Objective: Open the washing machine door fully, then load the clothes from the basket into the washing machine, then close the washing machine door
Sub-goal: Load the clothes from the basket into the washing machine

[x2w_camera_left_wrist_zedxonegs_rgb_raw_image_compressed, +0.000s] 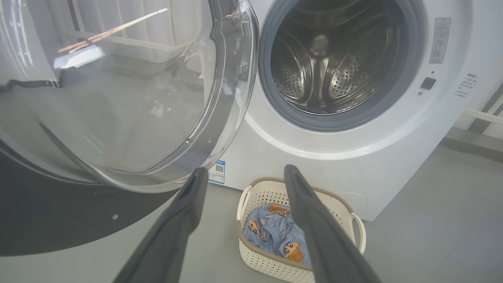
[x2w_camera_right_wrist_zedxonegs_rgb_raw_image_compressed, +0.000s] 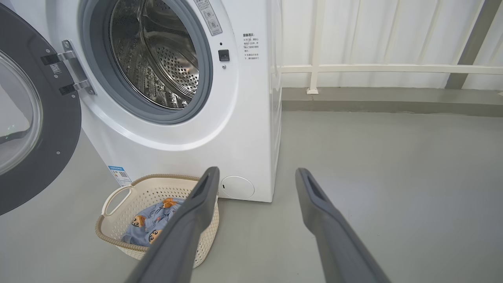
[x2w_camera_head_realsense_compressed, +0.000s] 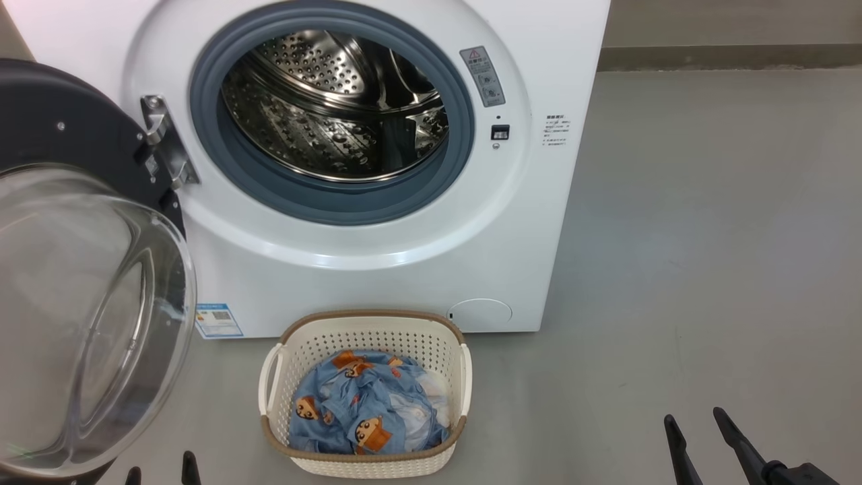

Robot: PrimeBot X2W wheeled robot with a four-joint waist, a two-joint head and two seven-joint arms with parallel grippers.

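drum opening (x2w_camera_head_realsense_compressed: 337,108) unblocked | door (x2w_camera_head_realsense_compressed: 81,303) juts left | basket (x2w_camera_head_realsense_compressed: 374,314) below, open-topped

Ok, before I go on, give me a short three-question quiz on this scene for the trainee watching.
1. True or false: the washing machine door stands swung open from the washing machine.
2. Fill in: the left end effector and right end effector are both ___ and hold nothing.
3. The clothes lie: A inside the washing machine; B in the basket; C in the right end effector.
Key: 1 true; 2 open; 3 B.
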